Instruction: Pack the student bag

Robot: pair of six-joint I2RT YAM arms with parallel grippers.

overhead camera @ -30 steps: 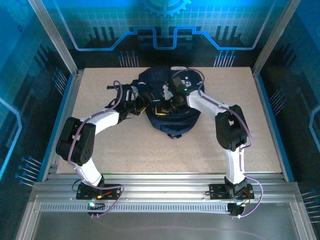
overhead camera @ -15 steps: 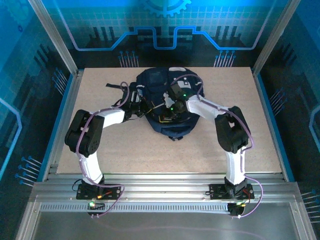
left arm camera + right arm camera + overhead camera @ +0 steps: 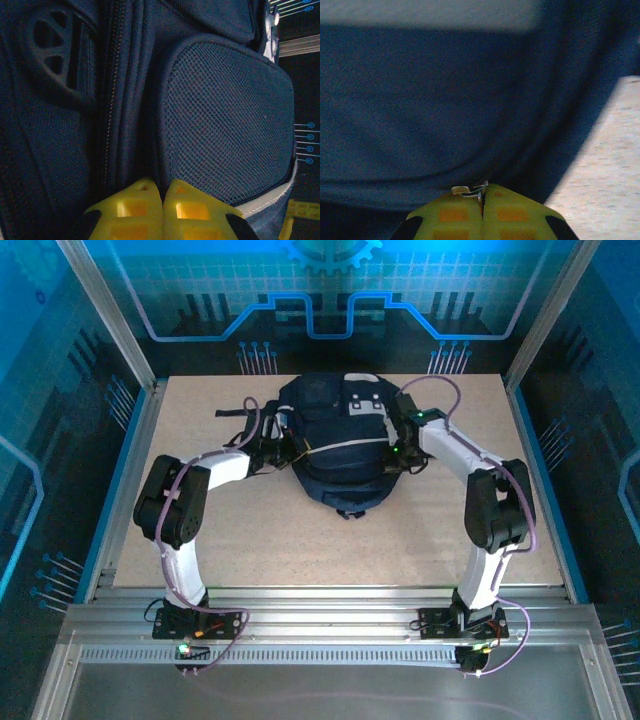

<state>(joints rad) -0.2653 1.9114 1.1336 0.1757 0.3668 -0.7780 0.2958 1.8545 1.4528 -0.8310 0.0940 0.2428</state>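
The student bag [image 3: 336, 472], dark navy with grey patches, lies at the back middle of the table. My left gripper [image 3: 287, 453] is at its left flank. In the left wrist view that gripper [image 3: 163, 184] is shut, pinching a fold of bag fabric between a zip line [image 3: 107, 100] and a mesh side pocket [image 3: 225, 115]. My right gripper [image 3: 398, 458] is at the bag's right flank. In the right wrist view it [image 3: 483, 189] is shut on a small metal zipper pull [image 3: 468, 190] against the navy fabric [image 3: 420, 100].
The bag's dark straps [image 3: 235, 412] trail to the left behind my left arm. The speckled tabletop [image 3: 300, 540] stretches bare in front of the bag, and a patch of it [image 3: 615, 165] shows beside the right gripper. Frame posts and side rails bound the table.
My right gripper has swept from the bag's middle to its right flank, and the bag's top now lies closed. My left gripper has shut on the left flank.
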